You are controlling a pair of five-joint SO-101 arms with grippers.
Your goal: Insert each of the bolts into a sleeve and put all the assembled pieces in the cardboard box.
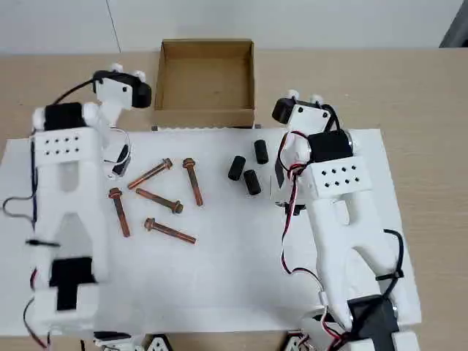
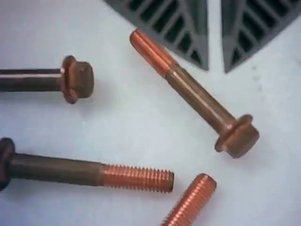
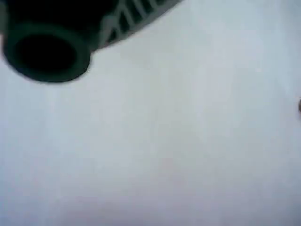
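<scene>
- 5 bolts [image 1: 194, 183] and 3 black sleeves [image 1: 236, 167] lie loose on the white sheet [image 1: 219, 278]; cardboard box [image 1: 207, 115] beyond.
- Left gripper [image 2: 216, 66]: fingers apart, beside a bolt [image 2: 195, 94].
- Right gripper [image 1: 280, 174]: at a sleeve [image 3: 47, 54]; whether it grips, I cannot tell.
- Step: probably the first pickup. Next, straddle the shank, then close.

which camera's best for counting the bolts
The high view: all five bolts lie whole on the white sheet. The left wrist view shows four close up, three cut off at its edges. The right wrist view faces a black sleeve instead.
</scene>
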